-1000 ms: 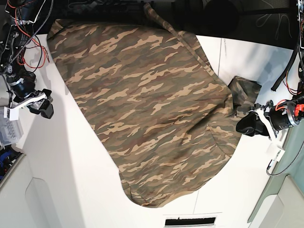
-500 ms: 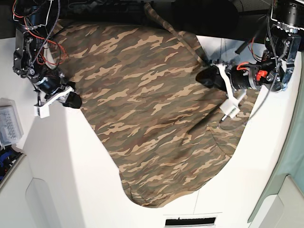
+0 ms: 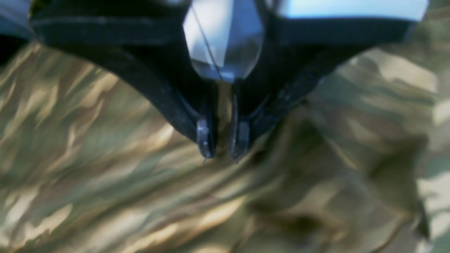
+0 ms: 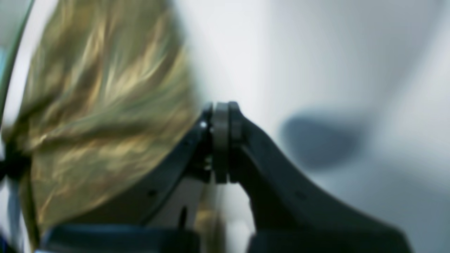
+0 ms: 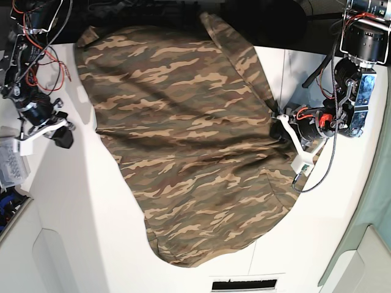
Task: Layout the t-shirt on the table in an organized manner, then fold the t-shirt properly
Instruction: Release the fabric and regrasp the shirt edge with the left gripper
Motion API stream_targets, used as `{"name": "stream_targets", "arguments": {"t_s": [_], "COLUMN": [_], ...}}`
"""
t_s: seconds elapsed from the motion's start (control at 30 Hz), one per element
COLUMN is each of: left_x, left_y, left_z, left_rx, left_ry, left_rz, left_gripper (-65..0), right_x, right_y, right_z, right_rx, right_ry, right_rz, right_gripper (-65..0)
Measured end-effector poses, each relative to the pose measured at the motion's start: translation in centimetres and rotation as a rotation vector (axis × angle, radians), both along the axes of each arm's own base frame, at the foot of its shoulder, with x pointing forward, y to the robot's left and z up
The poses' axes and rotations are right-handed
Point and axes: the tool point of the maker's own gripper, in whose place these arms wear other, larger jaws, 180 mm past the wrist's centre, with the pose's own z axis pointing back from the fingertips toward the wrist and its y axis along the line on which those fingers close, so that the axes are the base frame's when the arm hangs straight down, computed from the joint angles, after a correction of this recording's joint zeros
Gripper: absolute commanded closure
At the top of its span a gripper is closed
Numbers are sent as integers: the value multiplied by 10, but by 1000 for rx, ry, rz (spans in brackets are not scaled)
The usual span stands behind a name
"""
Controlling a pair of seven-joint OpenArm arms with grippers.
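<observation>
T-shirt (image 5: 195,146) edge is pinched by the left gripper (image 3: 222,146); right gripper (image 4: 221,140), closed empty, should be re-seated before spreading.

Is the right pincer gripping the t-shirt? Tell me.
No: the right pincer is shut on nothing over the bare white table, beside the t-shirt.

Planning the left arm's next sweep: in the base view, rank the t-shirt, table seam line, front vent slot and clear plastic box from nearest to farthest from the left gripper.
1. t-shirt, right at the left gripper jaws.
2. seam line, just beyond, toward the far edge.
3. vent slot, near edge.
4. plastic box, far opposite side.
</observation>
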Motion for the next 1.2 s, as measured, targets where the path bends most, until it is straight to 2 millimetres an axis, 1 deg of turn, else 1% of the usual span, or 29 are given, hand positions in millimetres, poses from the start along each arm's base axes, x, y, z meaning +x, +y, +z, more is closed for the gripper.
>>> {"name": "stream_targets", "arguments": {"t_s": [0.07, 0.13, 0.23, 0.3, 0.37, 0.47, 0.53, 0.57, 0.6, 0.63, 0.7, 0.8, 0.83, 0.87, 0.93, 0.97, 1.07, 1.13, 1.2], "left_x": [18, 33, 51, 61, 71, 81, 85, 87, 87, 86, 89, 95, 95, 93, 82, 72, 39, 25, 11], "left_y": [-5, -23, -55, -70, -71, -64, -56, -51, -50, -50, -61, -77, -79, -77, -64, -56, -47, -53, -60], "left_z": [0, -2, -3, -3, -1, 5, 9, 12, 15, 18, 31, 59, 66, 71, 69, 65, 63, 74, 84], "left_rx": [8, -5, 3, 28, 66, 92, 95, 95, 80, 71, -10, -124, -161, -181, -195, -188, -172, -182, -175], "left_ry": [-7, -14, -33, -44, -56, -72, -68, -63, -50, -23, -25, -60, -72, -77, -63, -51, -34, -65, -108], "left_rz": [14, 16, -38, -70, -68, -61, -50, -51, -64, -87, -110, -140, -149, -151, -133, -144, -236, -279, -326], "left_gripper": [-101, -101, -101, -101, -101, -101, -104, -104, -106, -110, -122, -122, -122, -122, -132, -144, -192, -241, -276], "right_x": [0, -1, -9, -16, -22, -38, -55, -65, -74, -81, -91, -101, -106, -112, -119, -120, -111, -105, -102], "right_y": [-15, -19, -6, -2, -3, -6, -5, -4, -3, -3, -3, -1, 1, 3, 9, 13, 26, 30, 29], "right_z": [12, 20, 21, 18, 13, 2, -10, -16, -22, -26, -31, -32, -33, -37, -42, -43, -42, -41, -41], "right_rx": [-6, 15, 68, 78, 76, 61, 62, 63, 62, 62, 65, 107, 117, 119, 119, 122, 129, 117, 98], "right_ry": [-15, -32, -30, -17, -1, 41, 92, 120, 144, 162, 179, 173, 180, 197, 224, 227, 210, 184, 171], "right_rz": [-23, -39, -25, -16, -17, -20, -13, -9, -6, -6, -12, -27, -27, -20, -4, 7, 40, 48, 47], "right_gripper": [0, 0, 0, 0, 0, -1, -123, -171, -200, -211, -211, -212, -215, -223, -252, -266, -278, -278, -278]}}
